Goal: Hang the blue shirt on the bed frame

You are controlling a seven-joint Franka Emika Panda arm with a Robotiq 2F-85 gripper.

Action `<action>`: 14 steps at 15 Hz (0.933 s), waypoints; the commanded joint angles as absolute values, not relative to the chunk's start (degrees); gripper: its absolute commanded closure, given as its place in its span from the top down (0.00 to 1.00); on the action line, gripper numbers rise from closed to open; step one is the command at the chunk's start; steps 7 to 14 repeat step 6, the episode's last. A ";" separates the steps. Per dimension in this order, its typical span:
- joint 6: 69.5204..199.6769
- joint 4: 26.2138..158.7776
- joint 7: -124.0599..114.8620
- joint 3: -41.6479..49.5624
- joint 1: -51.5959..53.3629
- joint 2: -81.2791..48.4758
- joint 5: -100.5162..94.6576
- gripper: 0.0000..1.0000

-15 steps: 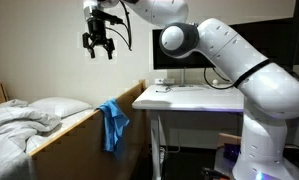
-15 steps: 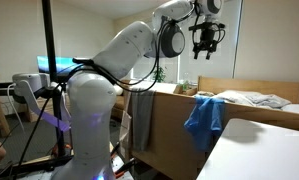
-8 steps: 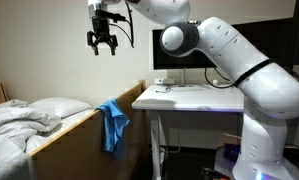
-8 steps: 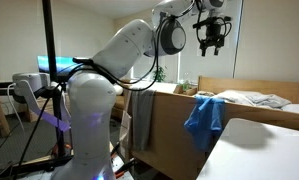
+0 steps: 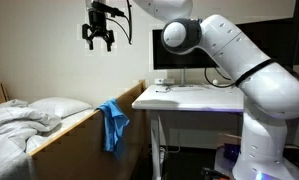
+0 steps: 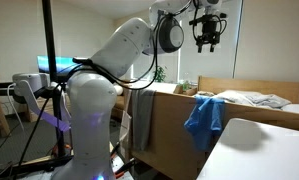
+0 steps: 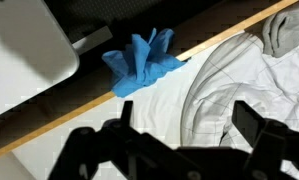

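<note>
The blue shirt [image 5: 113, 123] hangs draped over the wooden bed frame [image 5: 79, 126], in both exterior views [image 6: 204, 119]. In the wrist view the blue shirt [image 7: 142, 62] lies across the wooden rail [image 7: 59, 115]. My gripper [image 5: 98, 40] is high in the air above the bed, well clear of the shirt, and it also shows in an exterior view [image 6: 205, 43]. Its jaws [image 7: 184, 135] are open and empty.
A white duvet and pillow [image 5: 60, 106] lie on the bed. A white desk [image 5: 189, 98] stands next to the bed frame. A grey cloth [image 6: 141, 115] hangs on the bed end. A black pole [image 6: 49, 60] stands behind the arm.
My gripper has risen further above the bed, empty. The blue shirt stays on the frame.
</note>
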State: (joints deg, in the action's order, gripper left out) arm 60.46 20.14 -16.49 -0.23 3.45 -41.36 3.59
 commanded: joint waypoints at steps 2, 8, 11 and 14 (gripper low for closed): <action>60.81 21.33 -16.58 -0.93 3.16 -40.50 3.96 1.00; 60.80 21.34 -16.57 -0.98 3.08 -40.49 4.02 1.00; 60.80 21.34 -16.57 -0.98 3.08 -40.49 4.02 1.00; 60.80 21.34 -16.57 -0.98 3.08 -40.49 4.02 1.00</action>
